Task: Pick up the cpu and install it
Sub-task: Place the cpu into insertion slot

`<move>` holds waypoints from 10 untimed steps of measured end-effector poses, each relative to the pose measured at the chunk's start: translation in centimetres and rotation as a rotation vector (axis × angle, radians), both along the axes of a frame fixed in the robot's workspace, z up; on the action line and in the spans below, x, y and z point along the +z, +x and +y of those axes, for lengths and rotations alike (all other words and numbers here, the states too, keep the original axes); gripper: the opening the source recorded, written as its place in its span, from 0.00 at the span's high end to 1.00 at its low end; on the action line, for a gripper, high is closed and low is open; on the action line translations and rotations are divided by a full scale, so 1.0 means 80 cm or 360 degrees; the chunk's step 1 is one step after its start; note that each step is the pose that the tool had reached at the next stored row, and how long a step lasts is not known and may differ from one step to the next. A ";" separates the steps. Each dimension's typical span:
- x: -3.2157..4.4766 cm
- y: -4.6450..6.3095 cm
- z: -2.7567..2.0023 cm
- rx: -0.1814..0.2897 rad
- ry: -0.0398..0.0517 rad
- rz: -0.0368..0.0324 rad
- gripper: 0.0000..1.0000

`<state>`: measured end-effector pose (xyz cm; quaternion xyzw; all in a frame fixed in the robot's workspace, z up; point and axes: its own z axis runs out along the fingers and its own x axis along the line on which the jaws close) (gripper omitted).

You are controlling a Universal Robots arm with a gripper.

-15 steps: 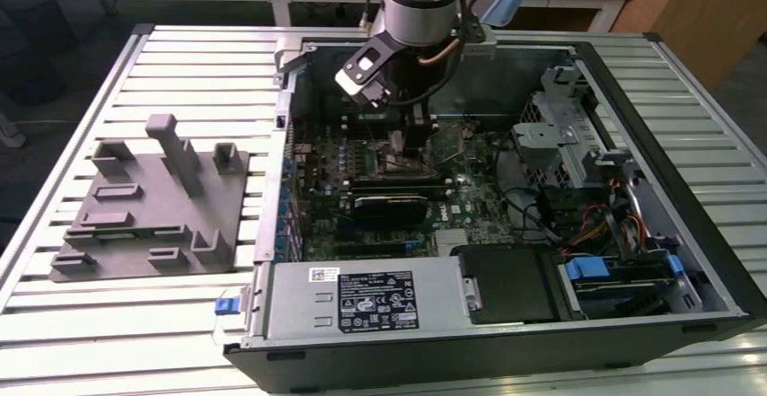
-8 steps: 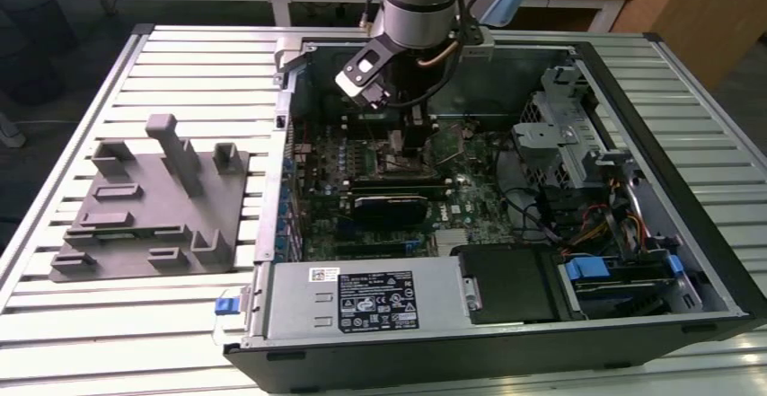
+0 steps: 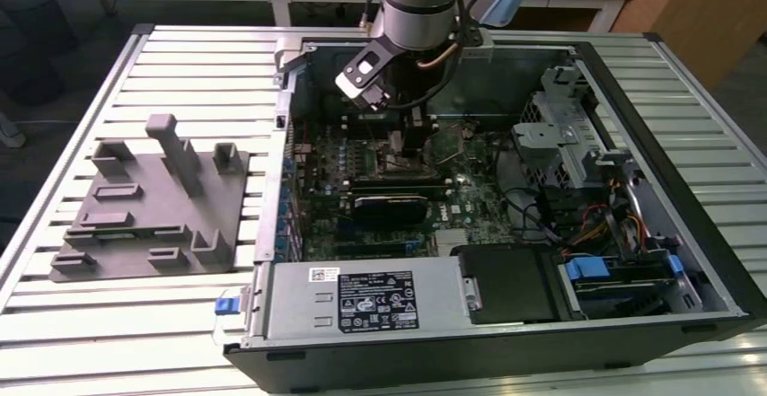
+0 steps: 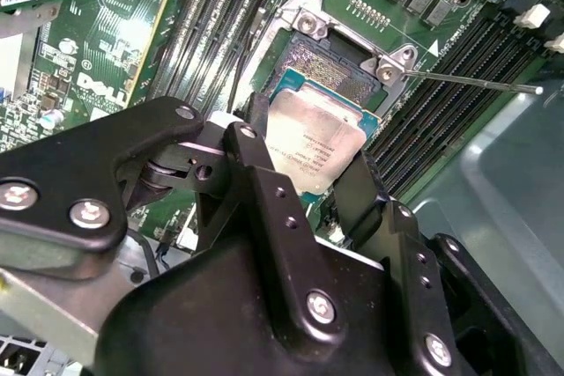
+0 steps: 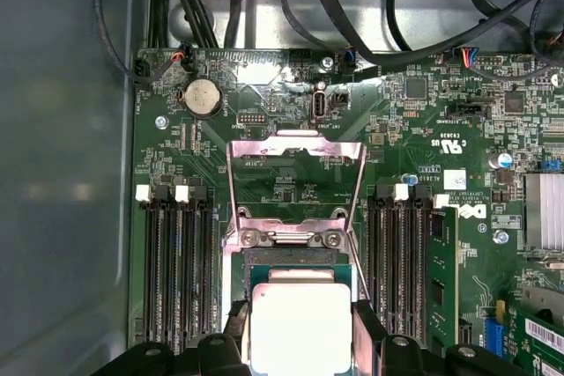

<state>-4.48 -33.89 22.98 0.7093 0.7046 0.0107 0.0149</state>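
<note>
**Fingers** (image 4: 263, 169): two black pads pinching the cpu (image 4: 317, 149) by opposite edges, its silvery top facing up.

**Gripper** (image 4: 310, 169): clamped on the chip and lowered inside the computer case (image 3: 707, 270), over the motherboard (image 5: 414, 129).

**Cpu, position:** hangs just over the socket (image 4: 339, 55) and looks slightly tilted in the second wrist view. Whether it touches the pin bed cannot be told.

**Socket:** open, with the hold-down frame (image 5: 295, 182) swung up and the thin lever (image 4: 476, 84) released and standing out sideways.

**Step, as judged:** pick-up done and placement in hand, with the chip not yet seated.

**Requirement, as judged:** the chip level and square to the recess, corners matched, set down gently to spare the pins.

**Surroundings:** memory slots (image 5: 176, 261) flank the socket. A grey fixture (image 3: 150, 207) lies on the slatted table (image 3: 72, 324), well apart from the case, toward the exterior view's left.
</note>
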 end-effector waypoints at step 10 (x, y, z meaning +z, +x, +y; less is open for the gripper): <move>-0.0056 0.000 0.0001 0.0000 0.0001 0.0000 0.46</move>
